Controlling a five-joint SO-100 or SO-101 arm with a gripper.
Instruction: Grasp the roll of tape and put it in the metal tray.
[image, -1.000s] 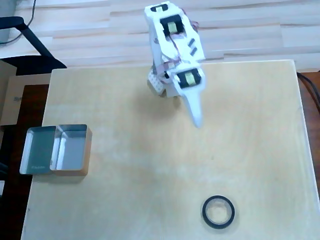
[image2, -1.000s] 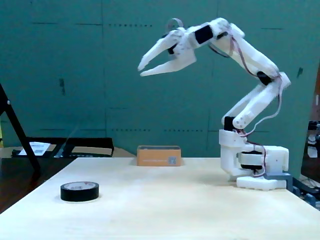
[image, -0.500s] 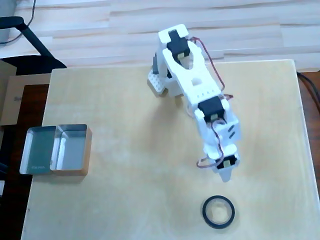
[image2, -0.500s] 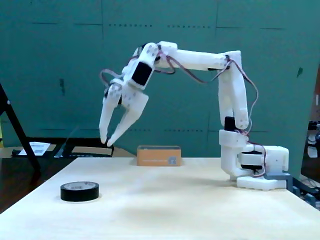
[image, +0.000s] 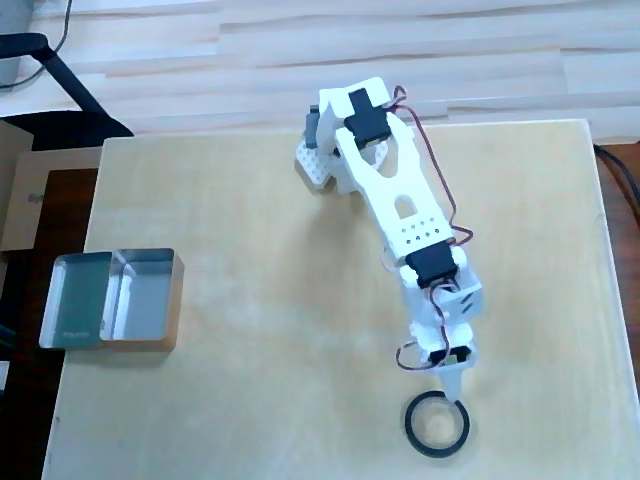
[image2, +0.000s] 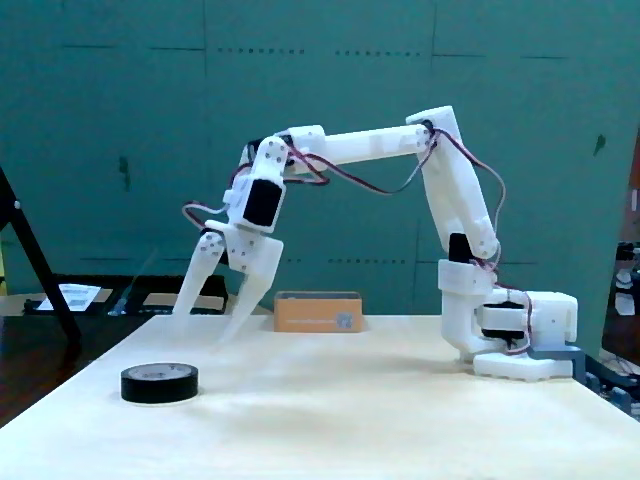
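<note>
A pale wooden tabletop (image: 280, 400) carries everything; in the fixed view a dark teal panelled wall stands behind it, and in the overhead view light floorboards run past its far edge. At the left of the overhead view the metal tray (image: 112, 299) sits at the tabletop's left edge, shiny, with an inner divider. A small brown cardboard box (image2: 317, 311) rests at the far edge in the fixed view; its label is too small to read. To the right, the white arm (image: 400, 215) reaches out and down. Compared with half a second ago it has stretched farther and dropped lower, so the gripper (image2: 205, 326), fingers spread apart and empty, now hangs just above the roll of tape (image: 437, 426), which lies flat near the tabletop's left edge in the fixed view, unmoved.
</note>
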